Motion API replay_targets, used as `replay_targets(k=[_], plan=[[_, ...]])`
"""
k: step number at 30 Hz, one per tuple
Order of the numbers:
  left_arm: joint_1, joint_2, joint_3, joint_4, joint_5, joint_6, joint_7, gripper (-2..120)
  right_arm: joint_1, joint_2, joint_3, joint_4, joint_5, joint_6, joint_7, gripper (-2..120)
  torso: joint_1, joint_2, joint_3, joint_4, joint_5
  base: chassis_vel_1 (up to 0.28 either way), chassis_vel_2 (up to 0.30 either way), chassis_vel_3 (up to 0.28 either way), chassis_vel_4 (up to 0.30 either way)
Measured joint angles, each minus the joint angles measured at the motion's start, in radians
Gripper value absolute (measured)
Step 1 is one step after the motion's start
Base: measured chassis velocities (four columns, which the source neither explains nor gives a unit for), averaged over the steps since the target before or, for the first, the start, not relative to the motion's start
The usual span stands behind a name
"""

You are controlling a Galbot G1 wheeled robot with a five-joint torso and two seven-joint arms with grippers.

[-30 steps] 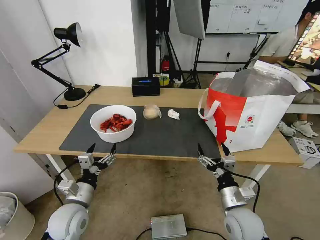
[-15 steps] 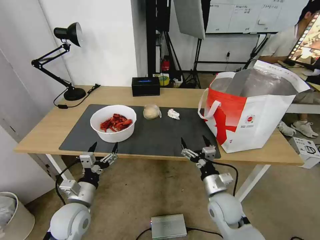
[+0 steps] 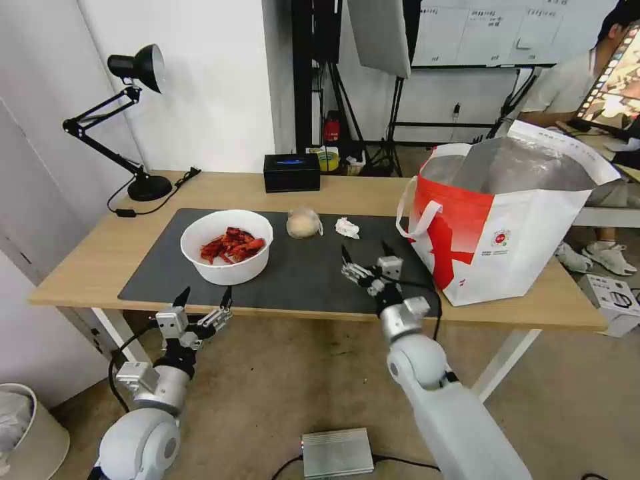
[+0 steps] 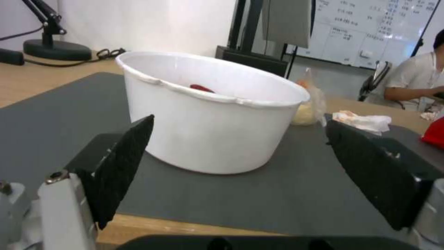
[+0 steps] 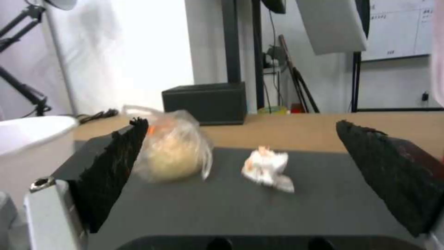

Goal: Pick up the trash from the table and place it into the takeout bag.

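Head view: the right hand (image 3: pixel 365 257) is hovering, fingers apart, over the dark grey mat (image 3: pixel 300 273) on the light wooden desk (image 3: pixel 100 253), near the small crumpled white tissue (image 3: pixel 347 228); the large white-and-red takeout bag (image 3: pixel 507 227) is standing at the right. Left wrist view: the left hand (image 4: pixel 240 166) is waiting, fingers apart, before the white bowl of red shells (image 4: pixel 210 111). Right wrist view: the plastic-wrapped beige lump (image 5: pixel 173 152) is lying beside the tissue.

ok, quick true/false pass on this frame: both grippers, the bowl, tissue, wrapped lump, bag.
1. The right gripper is open above the dark mat. True.
2. The left gripper holds the white bowl. False: it is open at the table's near edge, short of the bowl.
3. The crumpled tissue lies on the mat between the wrapped lump and the takeout bag. True.
4. The tissue is inside the bag. False: it lies on the mat.
5. The bowl is empty. False: it holds red shells.
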Motion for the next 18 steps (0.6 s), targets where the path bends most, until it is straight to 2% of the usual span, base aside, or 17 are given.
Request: replay_targets(k=[18], plan=[[-0.004,-0.010,0.001,0.021,-0.001,-0.017,0.021,100,0.250,-0.007,-0.110,-0.230,0.065,0.003,0.068,100,0.000,0.000,0.000,-0.0001,0.0000,0.000,0.000,0.000,0.000]])
